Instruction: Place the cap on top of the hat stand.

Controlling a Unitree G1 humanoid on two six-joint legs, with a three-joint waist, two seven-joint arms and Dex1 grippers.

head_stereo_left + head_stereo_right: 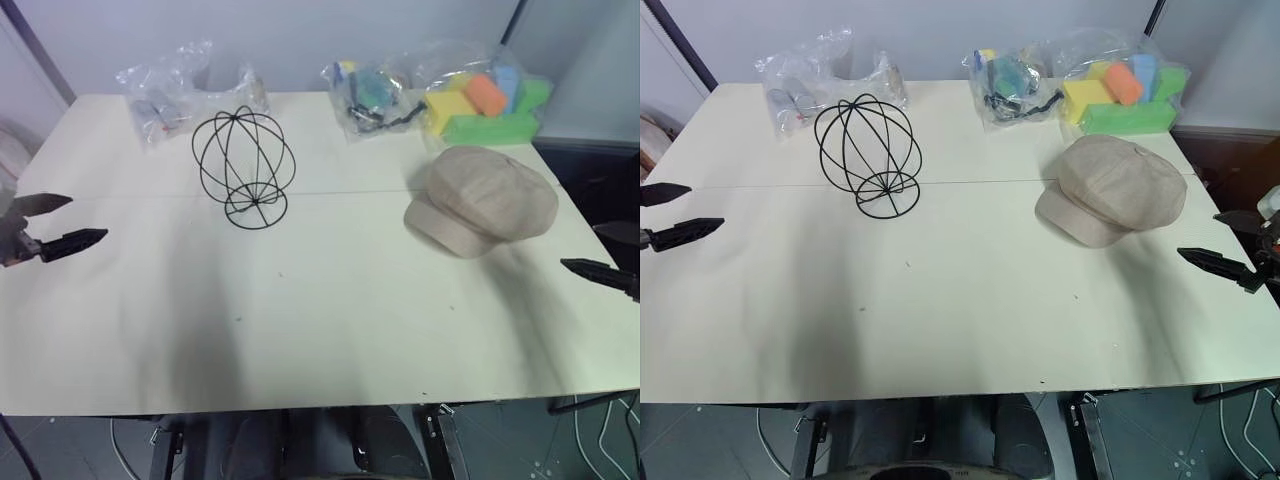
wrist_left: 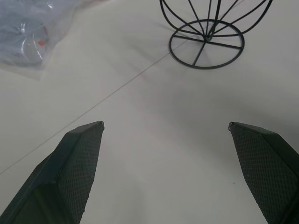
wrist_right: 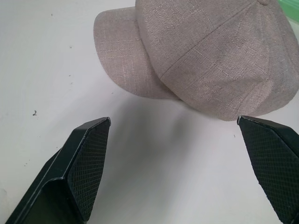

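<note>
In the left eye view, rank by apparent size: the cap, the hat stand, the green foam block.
1. cap, largest.
2. hat stand, smaller than the cap.
3. green foam block, smallest, though it lies farther back and is partly covered.

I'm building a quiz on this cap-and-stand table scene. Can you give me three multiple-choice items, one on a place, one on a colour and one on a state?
1. Where is the cap?
A. on the table, toward the robot's right
B. on the hat stand
C. inside a bag

2. What colour is the hat stand?
A. white
B. black
C. orange

3. How is the right hand?
A. shut on the cap
B. shut, empty
C. open, empty

Answers: 1 A, the cap rests flat on the table, apart from the stand. 2 B, its wire globe and ring base are black. 3 C, its fingers stand wide apart, short of the cap.
</note>
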